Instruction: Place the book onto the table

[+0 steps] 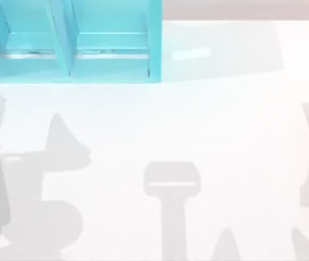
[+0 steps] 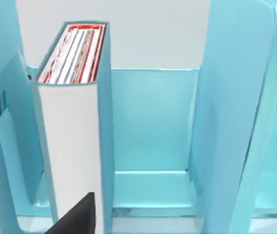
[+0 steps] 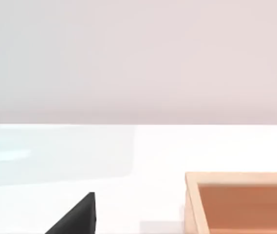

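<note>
**Desk:** While the book stands upright in a compartment of the teal shelf unit, where is the left gripper?

**Photographer:** Close in front of it. The left wrist view has one dark finger against the foot of the book's white page edges, with the red-and-white marking at the book's upper end. The book leans close to one divider wall, and the space between it and the next divider is bare. Whether the left jaws are released or clenched I cannot tell, since a single dark wedge is all that can be made out.

**Desk:** And the table?

**Photographer:** From above, the table is a glossy white surface carrying grey shadows of the arms. The shelf unit sits at its far left corner, two of its bays facing the camera. The book is too hidden there to pick out, possibly behind a divider.

**Desk:** The right arm?

**Photographer:** Parked at the right side. Its wrist view has one dark finger over the white tabletop, near an orange-brown wooden box with a pale rim. Its jaws cannot be read either.
</note>
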### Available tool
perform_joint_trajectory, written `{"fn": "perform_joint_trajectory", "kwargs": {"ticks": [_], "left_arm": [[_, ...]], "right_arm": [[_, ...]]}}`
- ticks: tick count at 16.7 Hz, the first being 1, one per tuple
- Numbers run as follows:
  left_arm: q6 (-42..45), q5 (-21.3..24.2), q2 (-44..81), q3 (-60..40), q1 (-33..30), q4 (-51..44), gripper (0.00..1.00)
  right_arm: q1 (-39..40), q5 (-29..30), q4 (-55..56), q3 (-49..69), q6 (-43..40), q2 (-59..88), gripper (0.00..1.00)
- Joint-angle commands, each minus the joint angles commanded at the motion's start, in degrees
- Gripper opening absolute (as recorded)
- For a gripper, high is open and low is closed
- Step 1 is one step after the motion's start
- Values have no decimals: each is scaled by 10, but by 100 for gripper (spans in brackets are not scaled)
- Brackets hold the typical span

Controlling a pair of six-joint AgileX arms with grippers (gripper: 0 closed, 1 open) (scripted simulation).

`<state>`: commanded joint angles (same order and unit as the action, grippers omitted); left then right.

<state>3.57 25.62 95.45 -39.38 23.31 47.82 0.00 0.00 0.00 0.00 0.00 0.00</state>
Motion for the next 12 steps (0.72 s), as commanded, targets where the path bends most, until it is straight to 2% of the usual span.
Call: {"fn": "perform_joint_trajectory", "kwargs": {"ticks": [6,12], "left_arm": [[10,69,249,-112,57,133,100],[13,87,305,-145,71,172,100]], "right_arm": [[0,0,0,0,0,0,100],[0,0,0,0,0,0,100]]}}
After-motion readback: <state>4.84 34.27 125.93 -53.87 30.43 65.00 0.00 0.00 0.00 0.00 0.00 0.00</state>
